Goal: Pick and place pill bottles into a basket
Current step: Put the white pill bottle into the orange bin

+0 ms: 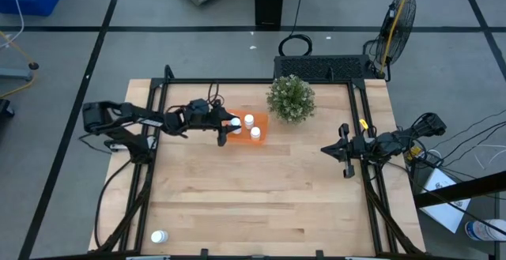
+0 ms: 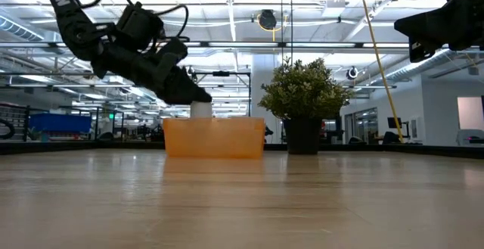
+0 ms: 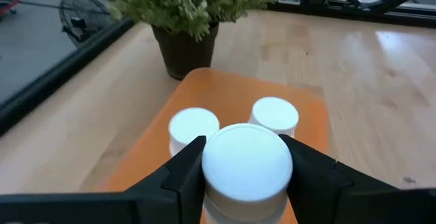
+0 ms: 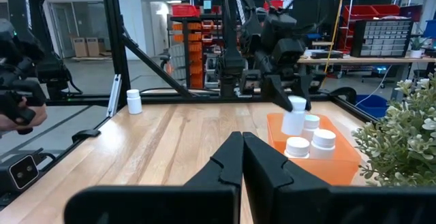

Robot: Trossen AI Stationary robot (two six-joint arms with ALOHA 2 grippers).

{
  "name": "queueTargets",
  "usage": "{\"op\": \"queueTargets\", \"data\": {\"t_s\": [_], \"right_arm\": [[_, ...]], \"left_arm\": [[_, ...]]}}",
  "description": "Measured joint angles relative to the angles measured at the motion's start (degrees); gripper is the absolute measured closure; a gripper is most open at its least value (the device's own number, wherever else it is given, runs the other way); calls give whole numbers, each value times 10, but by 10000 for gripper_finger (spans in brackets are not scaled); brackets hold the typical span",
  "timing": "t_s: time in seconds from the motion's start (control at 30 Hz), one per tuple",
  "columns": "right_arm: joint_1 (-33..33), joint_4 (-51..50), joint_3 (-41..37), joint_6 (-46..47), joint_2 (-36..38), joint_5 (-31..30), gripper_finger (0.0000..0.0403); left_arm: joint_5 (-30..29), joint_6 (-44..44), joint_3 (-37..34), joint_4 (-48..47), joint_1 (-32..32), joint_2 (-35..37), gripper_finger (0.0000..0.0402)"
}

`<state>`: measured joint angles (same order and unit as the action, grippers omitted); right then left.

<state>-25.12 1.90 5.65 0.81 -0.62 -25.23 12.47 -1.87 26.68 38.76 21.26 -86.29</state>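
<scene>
High view: left gripper (image 1: 230,125) holds pill bottle (image 1: 235,122) over basket (image 1: 261,137) edge

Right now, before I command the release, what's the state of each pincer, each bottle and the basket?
Left pincer: shut on the held pill bottle, over the basket.
Held pill bottle: upright, raised above the basket's rim.
Basket: on the table, three bottles standing inside.
Stray bottle: upright on the table, far from the basket.
Right pincer: shut, empty, waiting at the table's right side.
</scene>
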Motion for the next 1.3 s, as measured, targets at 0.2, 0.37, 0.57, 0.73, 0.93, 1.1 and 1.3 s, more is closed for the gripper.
{"op": "queueTargets", "data": {"t_s": [0.2, 0.37, 0.57, 0.73, 0.93, 1.1, 1.3], "right_arm": [[0, 0, 0, 0, 0, 0, 403], [0, 0, 0, 0, 0, 0, 403], [0, 0, 0, 0, 0, 0, 403], [0, 0, 0, 0, 0, 0, 403], [0, 0, 0, 0, 0, 0, 403], [0, 0, 0, 0, 0, 0, 403], [0, 0, 0, 0, 0, 0, 403]], "left_arm": [[14, 16, 0, 82, 0, -70, 213], [16, 14, 11, 105, 0, -110, 253], [4, 10, 20, 99, 0, -119, 297], [-4, 25, 20, 112, 0, -120, 311], [-1, 52, 19, 115, -10, -99, 300], [57, 79, 19, 79, -33, -55, 282], [130, 93, 16, -25, -108, 28, 230]]}}
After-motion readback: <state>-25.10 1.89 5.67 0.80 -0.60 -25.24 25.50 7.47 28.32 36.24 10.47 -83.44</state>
